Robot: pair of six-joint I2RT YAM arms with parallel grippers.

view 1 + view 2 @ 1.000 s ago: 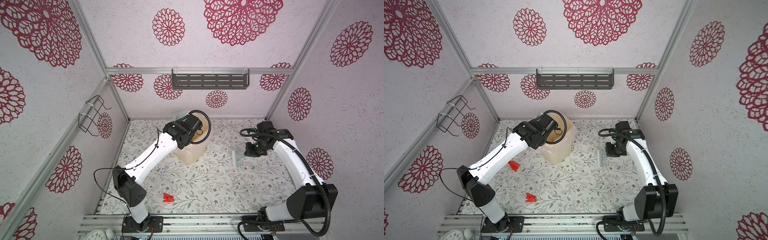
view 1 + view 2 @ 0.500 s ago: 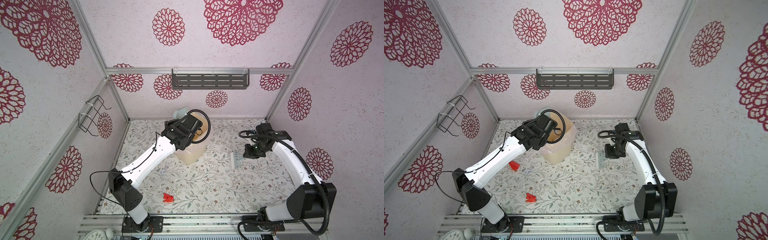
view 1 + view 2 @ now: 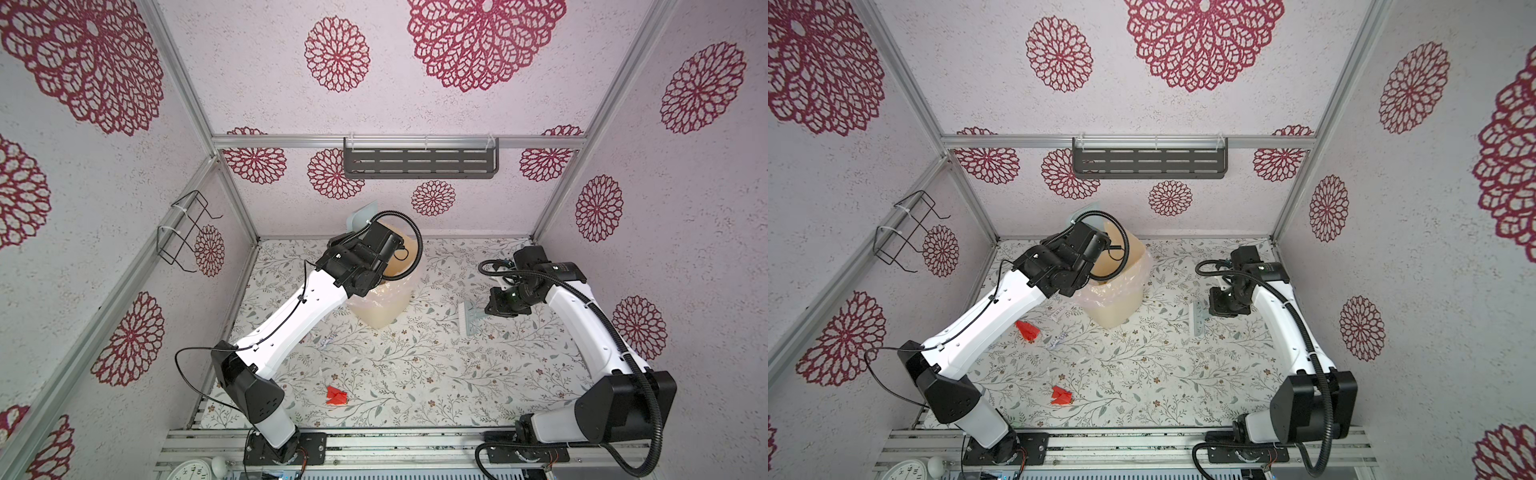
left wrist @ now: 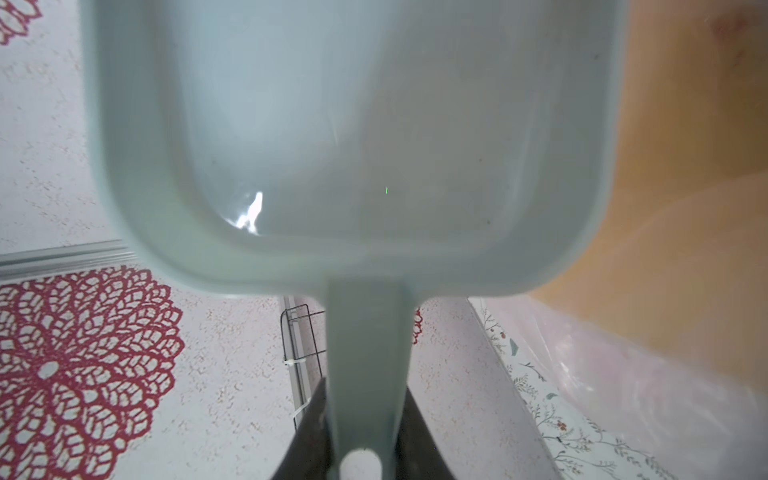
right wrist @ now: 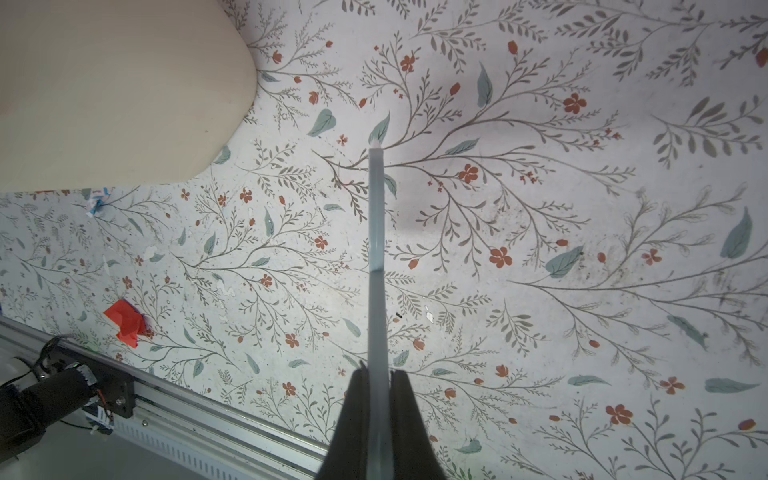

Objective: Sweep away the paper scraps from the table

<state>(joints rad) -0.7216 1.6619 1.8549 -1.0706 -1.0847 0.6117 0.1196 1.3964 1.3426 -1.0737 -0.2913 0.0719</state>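
Note:
My left gripper (image 4: 363, 386) is shut on the handle of a pale blue dustpan (image 4: 353, 124), held up at the back beside the mouth of a beige lined bin (image 3: 386, 307); the pan's edge (image 3: 359, 216) shows behind my wrist. Nothing lies in the pan's tray. My right gripper (image 5: 376, 372) is shut on a small pale brush (image 5: 376, 249), which hangs just above the table (image 3: 457, 374) right of the bin. Paper scraps lie on the table: a red one (image 3: 336, 395) near the front, another red one (image 3: 1027, 330) beside my left arm, and a white printed one (image 3: 326, 341).
A dark slotted shelf (image 3: 419, 162) hangs on the back wall and a black wire rack (image 3: 187, 230) on the left wall. An aluminium rail (image 3: 395, 436) runs along the table's front edge, with a clock (image 3: 193, 471) at its left.
My left arm has lifted the dustpan a little higher behind the bin, and its elbow has swung slightly left. The right arm and brush have hardly moved.

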